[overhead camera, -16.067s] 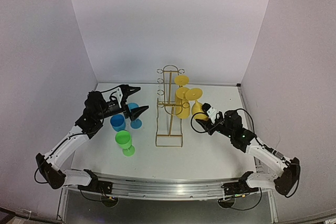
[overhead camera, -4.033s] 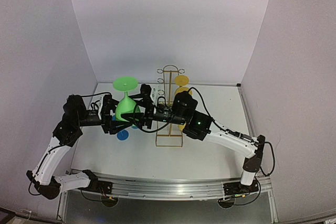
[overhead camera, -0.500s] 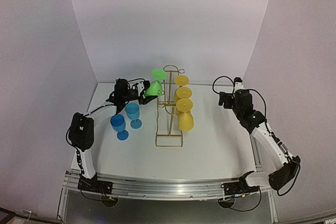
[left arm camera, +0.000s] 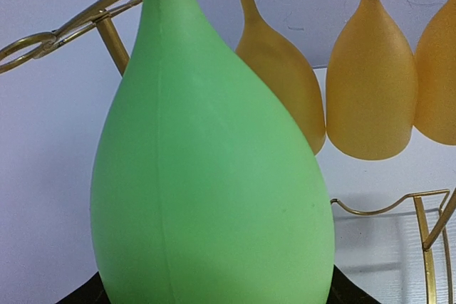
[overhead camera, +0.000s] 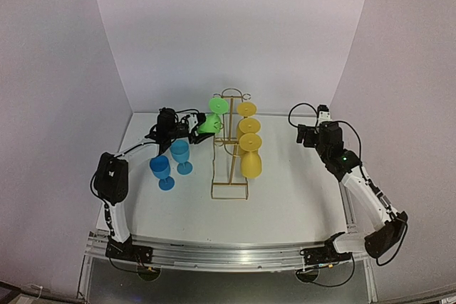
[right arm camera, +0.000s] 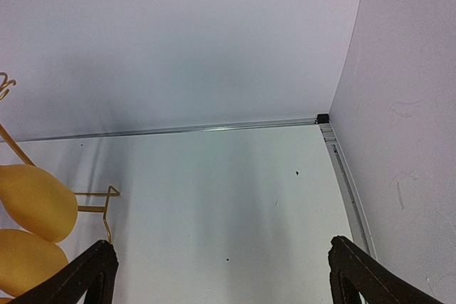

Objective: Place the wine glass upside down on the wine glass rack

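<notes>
The green wine glass (overhead camera: 211, 122) is upside down, foot up, at the upper left side of the gold wine glass rack (overhead camera: 229, 189). My left gripper (overhead camera: 194, 132) is shut on its bowl. In the left wrist view the green wine glass (left arm camera: 214, 176) fills the frame, and only the dark tips of the left gripper (left arm camera: 214, 298) show at the bottom corners. Its stem crosses the rack's top wires (left arm camera: 107, 30); I cannot tell whether it sits in a loop. My right gripper (right arm camera: 221, 275) stands open and empty, far to the right of the rack (right arm camera: 96, 208).
Three yellow glasses (overhead camera: 249, 164) hang upside down on the rack's right side, also seen as yellow glasses (left arm camera: 370, 97) behind the green one. Two blue glasses (overhead camera: 171, 161) stand upright left of the rack, under my left arm. White walls enclose the back and sides.
The green glass has shifted slightly right, closer to the rack's top, still in my left gripper. The right arm has not moved.
</notes>
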Motion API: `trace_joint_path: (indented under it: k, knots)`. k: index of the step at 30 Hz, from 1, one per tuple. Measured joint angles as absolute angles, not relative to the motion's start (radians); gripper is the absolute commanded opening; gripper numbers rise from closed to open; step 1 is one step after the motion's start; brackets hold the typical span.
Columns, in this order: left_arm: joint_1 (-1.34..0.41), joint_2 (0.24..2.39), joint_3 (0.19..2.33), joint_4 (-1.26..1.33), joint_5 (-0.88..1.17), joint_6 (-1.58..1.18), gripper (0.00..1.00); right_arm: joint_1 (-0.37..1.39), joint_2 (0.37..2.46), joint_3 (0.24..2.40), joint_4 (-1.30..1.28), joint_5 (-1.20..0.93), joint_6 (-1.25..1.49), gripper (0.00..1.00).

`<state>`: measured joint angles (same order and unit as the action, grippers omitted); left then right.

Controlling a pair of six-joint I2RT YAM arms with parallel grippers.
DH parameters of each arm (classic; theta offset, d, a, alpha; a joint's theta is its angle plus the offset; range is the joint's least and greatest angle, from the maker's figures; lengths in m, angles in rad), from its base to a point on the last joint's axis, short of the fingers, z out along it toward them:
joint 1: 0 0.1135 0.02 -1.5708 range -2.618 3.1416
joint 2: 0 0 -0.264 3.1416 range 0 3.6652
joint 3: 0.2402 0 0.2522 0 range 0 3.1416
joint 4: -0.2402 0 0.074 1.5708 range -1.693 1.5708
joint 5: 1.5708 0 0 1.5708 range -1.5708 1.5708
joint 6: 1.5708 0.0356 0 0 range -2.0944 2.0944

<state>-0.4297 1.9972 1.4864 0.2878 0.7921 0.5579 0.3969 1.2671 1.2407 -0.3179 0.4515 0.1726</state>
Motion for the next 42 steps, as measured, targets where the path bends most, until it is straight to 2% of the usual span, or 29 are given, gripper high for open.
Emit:
trace_joint_path:
  k: [4, 8, 15, 21, 25, 33, 42]
  knots:
    - [-0.434, 2.013, 1.486, 0.287, 0.792, 0.576, 0.3, 0.397, 1.267, 1.241, -0.315, 0.451, 0.169, 0.98]
    - [-0.436, 2.022, 1.486, 0.289, 0.791, 0.576, 0.36, 0.397, 1.267, 1.241, -0.315, 0.451, 0.166, 0.98]
    - [-0.436, 2.045, 1.485, 0.299, 0.794, 0.549, 0.55, 0.397, 1.267, 1.241, -0.315, 0.451, 0.162, 0.98]
    - [-0.437, 2.048, 1.484, 0.309, 0.795, 0.529, 0.78, 0.397, 1.267, 1.241, -0.315, 0.447, 0.16, 0.98]
    - [-0.438, 2.048, 1.483, 0.315, 0.794, 0.518, 0.88, 0.397, 1.267, 1.241, -0.315, 0.444, 0.158, 0.98]
    - [-0.438, 2.047, 1.453, 0.318, 0.792, 0.531, 0.99, 0.397, 1.263, 1.241, -0.315, 0.437, 0.159, 0.98]
    - [-0.435, 1.994, 1.401, 0.248, 0.789, 0.579, 1.0, 0.397, 1.222, 1.241, -0.314, 0.418, 0.169, 0.98]
